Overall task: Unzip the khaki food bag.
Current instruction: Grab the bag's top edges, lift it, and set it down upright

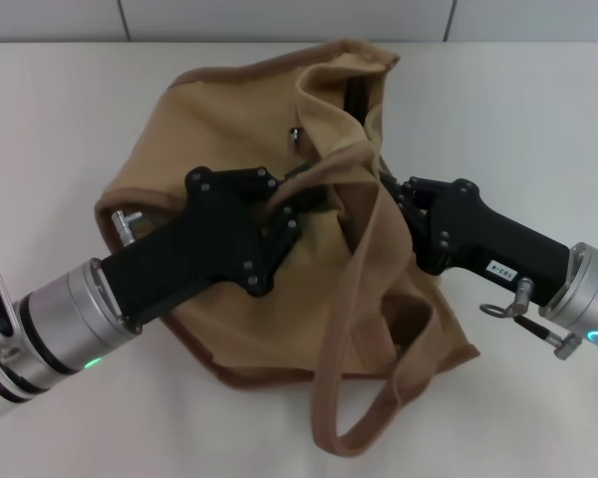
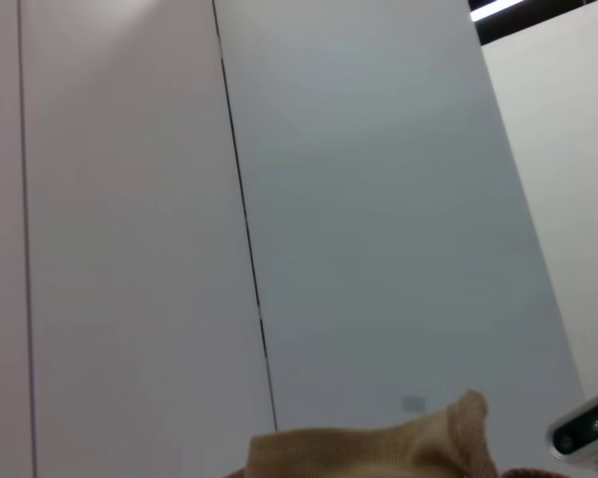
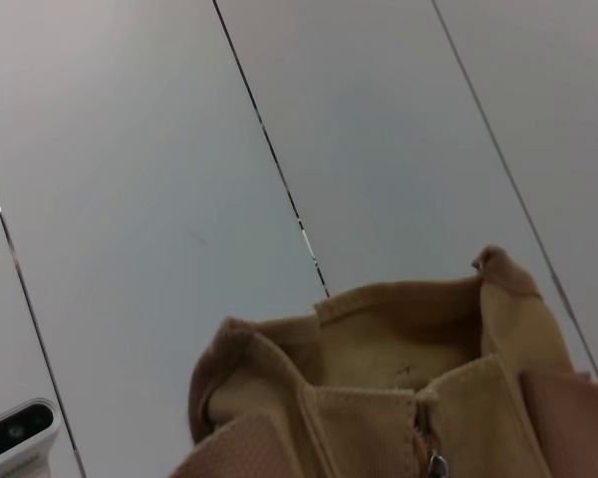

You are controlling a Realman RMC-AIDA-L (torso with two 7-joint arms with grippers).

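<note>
The khaki food bag (image 1: 229, 110) lies slumped on the white table, its top edge crumpled and a dark gap (image 1: 354, 100) showing at the opening. A small metal piece (image 1: 293, 134) glints on the fabric near that gap. One webbing handle (image 1: 364, 299) loops forward over the bag. My left gripper (image 1: 297, 199) reaches in from the left and grips the bag's webbing handle. My right gripper (image 1: 387, 189) comes in from the right, its tip hidden behind the handle. The right wrist view shows the bag's top (image 3: 379, 358) and a zipper pull (image 3: 437, 464). The bag's edge (image 2: 379, 448) also shows in the left wrist view.
The white table (image 1: 538, 119) spreads around the bag, with a tiled wall (image 1: 279, 18) along its far edge. A white housing (image 2: 588, 428) shows at the edge of the left wrist view, and another (image 3: 15, 433) in the right wrist view.
</note>
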